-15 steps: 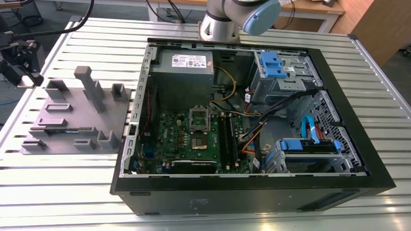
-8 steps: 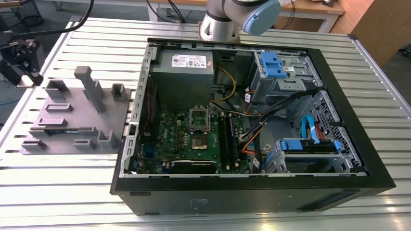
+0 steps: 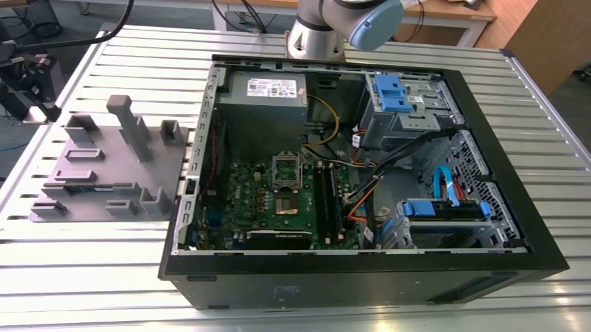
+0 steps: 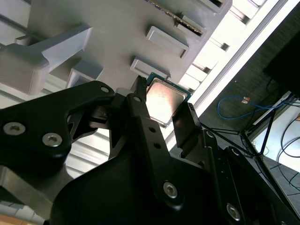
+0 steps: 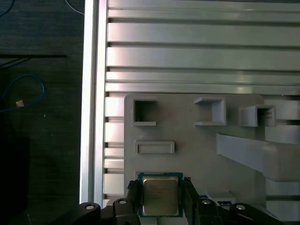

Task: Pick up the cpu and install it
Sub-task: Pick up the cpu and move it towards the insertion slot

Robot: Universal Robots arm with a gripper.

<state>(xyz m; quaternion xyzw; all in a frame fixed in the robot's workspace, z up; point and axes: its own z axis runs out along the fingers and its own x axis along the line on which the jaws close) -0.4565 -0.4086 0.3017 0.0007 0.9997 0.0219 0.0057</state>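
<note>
The exterior view sits up high, tilted down over the whole open computer case (image 3: pixel 369 277), with the grey tray (image 3: pixel 104 174) at its 9 o'clock. The first wrist view stares straight down at that tray (image 5: pixel 187 136) from close. The second wrist view peers slantwise past the gripper (image 4: pixel 164 97), closer still. Both wrist views share the cpu (image 5: pixel 159 197) and the tray.

Power supply label (image 3: pixel 270 88), cpu (image 5: pixel 160 196) top print: illegible.

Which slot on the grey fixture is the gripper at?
None, the gripper is holding the cpu in the air; the low rectangular frame and the square pocket beyond it are empty.
</note>
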